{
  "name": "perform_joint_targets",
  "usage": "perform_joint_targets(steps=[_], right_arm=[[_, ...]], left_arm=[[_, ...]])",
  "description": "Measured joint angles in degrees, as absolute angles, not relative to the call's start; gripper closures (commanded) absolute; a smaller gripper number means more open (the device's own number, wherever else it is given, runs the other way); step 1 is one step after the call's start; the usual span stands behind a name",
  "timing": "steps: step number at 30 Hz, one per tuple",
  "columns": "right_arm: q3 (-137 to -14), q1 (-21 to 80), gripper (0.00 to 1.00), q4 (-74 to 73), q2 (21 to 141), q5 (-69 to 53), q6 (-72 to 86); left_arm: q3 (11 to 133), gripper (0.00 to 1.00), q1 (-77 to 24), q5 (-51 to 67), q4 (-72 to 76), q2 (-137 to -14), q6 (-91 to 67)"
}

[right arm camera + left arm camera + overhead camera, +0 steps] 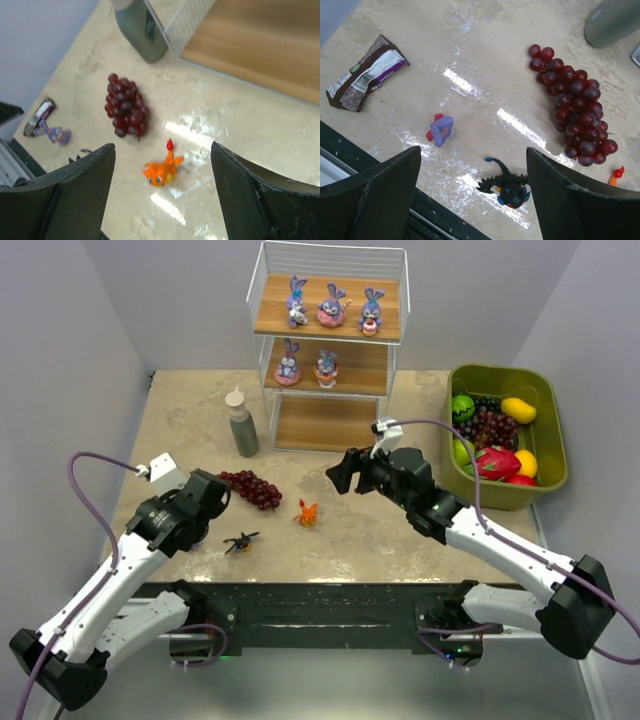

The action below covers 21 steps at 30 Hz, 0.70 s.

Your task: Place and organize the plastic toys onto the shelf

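Both grippers hang spread and empty: our left gripper over a tipped purple bunny, the black bug just right of it, and our right gripper to the right of the orange creature. Five bunnies already stand on the shelf at far centre, three on top and two on the middle board. We judge that only these three loose toys remain.

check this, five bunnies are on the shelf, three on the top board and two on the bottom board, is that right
No. The top external view shows the two lower bunnies on the middle board of the shelf, not the bottom one.
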<state>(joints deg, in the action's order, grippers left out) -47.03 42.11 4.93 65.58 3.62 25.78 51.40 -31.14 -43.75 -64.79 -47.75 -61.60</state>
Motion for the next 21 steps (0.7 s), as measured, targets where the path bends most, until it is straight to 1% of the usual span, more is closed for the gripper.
perform_joint_targets(steps=[1, 4, 12, 15, 18, 19, 21], right_arm=[[-45.4, 42.1, 0.2, 4.9, 64.8, 3.1, 26.5], [-41.7, 42.1, 0.21, 5.3, 62.7, 1.4, 28.0], [-36.0, 42.1, 0.2, 8.1, 59.3, -2.0, 30.2], [-35.4, 42.1, 0.2, 8.1, 58.7, -2.2, 30.7], [-35.3, 42.1, 0.2, 8.2, 58.0, -2.3, 30.9], [-35.3, 42.1, 0.2, 8.2, 57.9, -2.3, 30.9], [-35.3, 42.1, 0.2, 8.0, 57.8, -2.2, 30.9]], left_arm=[[51.1, 0.21, -31.1, -44.2, -65.0, -48.2, -62.5], [49.3, 0.25, -30.5, -44.6, -65.3, -49.6, -64.6], [45.3, 0.27, -27.1, -44.6, -64.9, -55.6, -67.1], [43.8, 0.31, -25.7, -44.5, -63.8, -57.3, -68.1], [41.9, 0.38, -24.3, -44.2, -62.9, -58.8, -69.3], [41.3, 0.43, -23.6, -44.1, -62.4, -59.2, -69.7], [40.7, 0.47, -22.9, -44.1, -61.8, -59.6, -70.1]])
